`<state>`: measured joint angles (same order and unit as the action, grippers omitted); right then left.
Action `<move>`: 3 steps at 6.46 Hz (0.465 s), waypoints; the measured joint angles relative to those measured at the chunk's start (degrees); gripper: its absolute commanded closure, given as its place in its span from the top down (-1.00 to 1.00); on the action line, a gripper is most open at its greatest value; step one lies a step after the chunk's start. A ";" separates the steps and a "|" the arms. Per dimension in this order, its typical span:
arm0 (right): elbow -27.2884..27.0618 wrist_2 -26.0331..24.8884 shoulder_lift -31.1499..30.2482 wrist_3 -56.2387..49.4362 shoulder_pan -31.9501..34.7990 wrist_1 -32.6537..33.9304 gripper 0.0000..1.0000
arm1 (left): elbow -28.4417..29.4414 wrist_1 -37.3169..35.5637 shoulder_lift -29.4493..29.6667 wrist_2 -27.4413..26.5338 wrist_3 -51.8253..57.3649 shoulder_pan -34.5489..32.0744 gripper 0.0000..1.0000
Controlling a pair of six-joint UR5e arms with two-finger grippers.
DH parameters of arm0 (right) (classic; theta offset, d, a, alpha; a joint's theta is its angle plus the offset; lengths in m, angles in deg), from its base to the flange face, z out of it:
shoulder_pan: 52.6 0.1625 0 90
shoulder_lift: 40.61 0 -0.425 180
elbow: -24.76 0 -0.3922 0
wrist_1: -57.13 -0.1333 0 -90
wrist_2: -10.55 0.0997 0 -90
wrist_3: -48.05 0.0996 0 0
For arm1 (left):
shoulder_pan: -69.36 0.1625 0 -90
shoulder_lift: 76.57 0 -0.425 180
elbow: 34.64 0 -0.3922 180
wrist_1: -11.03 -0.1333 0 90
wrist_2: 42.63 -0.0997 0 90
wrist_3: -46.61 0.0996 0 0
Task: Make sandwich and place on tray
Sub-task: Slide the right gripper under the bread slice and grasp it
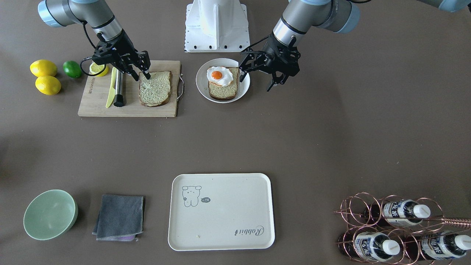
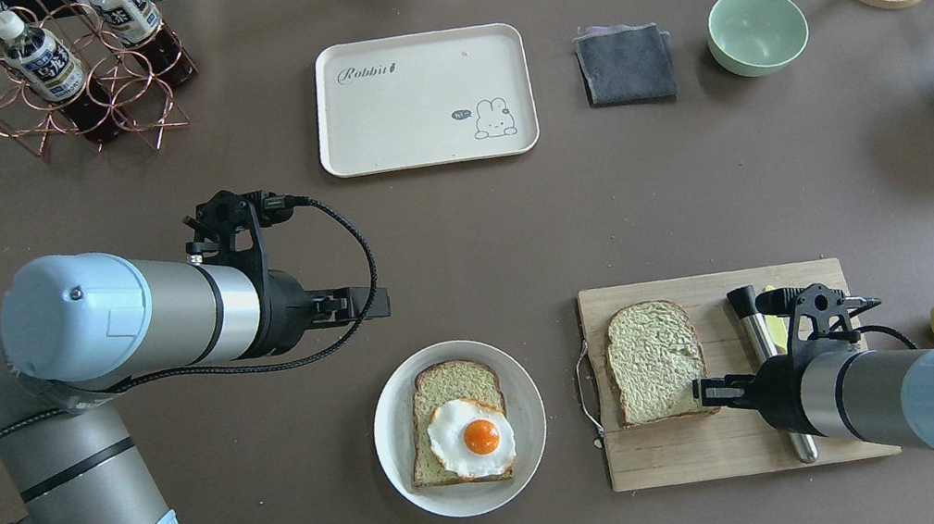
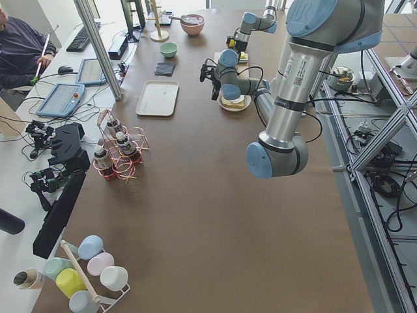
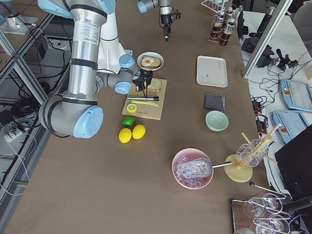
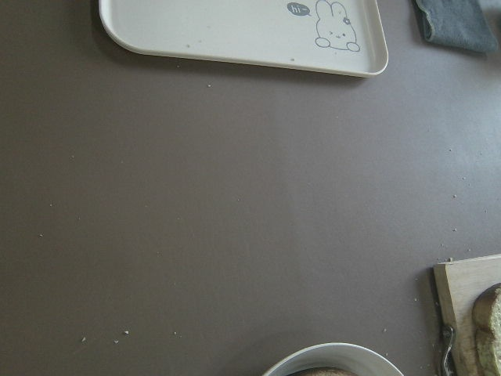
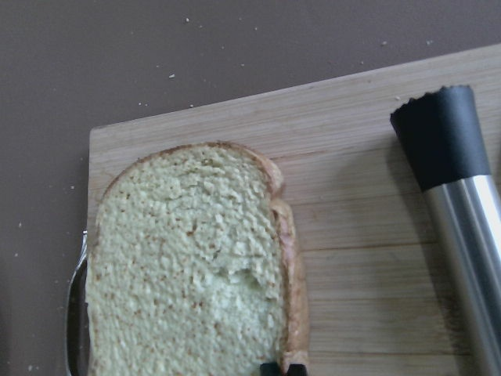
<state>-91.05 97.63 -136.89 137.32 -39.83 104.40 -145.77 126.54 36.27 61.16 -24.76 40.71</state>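
Observation:
One bread slice (image 1: 155, 88) lies flat on the wooden cutting board (image 1: 128, 108); it also shows in the overhead view (image 2: 656, 360) and the right wrist view (image 6: 188, 266). My right gripper (image 1: 141, 76) (image 2: 702, 395) (image 6: 283, 366) is closed on its crust at the corner nearest the robot. The second slice (image 1: 222, 94) with the fried egg (image 1: 219, 75) on top sits on the round white plate (image 1: 200, 82). My left gripper (image 1: 256, 81) (image 2: 384, 301) hovers open and empty beside the plate. The cream tray (image 1: 228, 213) (image 5: 235, 27) lies empty across the table.
A steel-handled tool (image 1: 119, 88), a yellow-green knife (image 1: 110, 92) and a lemon half (image 1: 98, 69) share the board. Lemons (image 1: 43, 68) and a lime (image 1: 72, 69) lie beside it. A green bowl (image 1: 50, 213), grey cloth (image 1: 119, 217) and bottle rack (image 1: 397, 228) flank the tray.

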 measured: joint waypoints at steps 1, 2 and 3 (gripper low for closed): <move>-0.85 0.15 -0.14 -0.04 0.44 0.10 -1.00 | 0.06 0.01 0.01 0.09 0.03 0.00 0.96; -2.10 0.43 -0.27 -0.08 1.11 0.21 -1.00 | 0.07 0.02 0.01 0.28 0.09 0.00 0.96; -4.04 1.07 -0.18 -0.12 2.01 0.95 -1.00 | 0.06 0.02 0.01 0.47 0.14 0.00 0.96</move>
<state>-95.09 98.71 -137.08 137.20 -37.82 105.35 -145.71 126.56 36.28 61.63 -24.62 40.71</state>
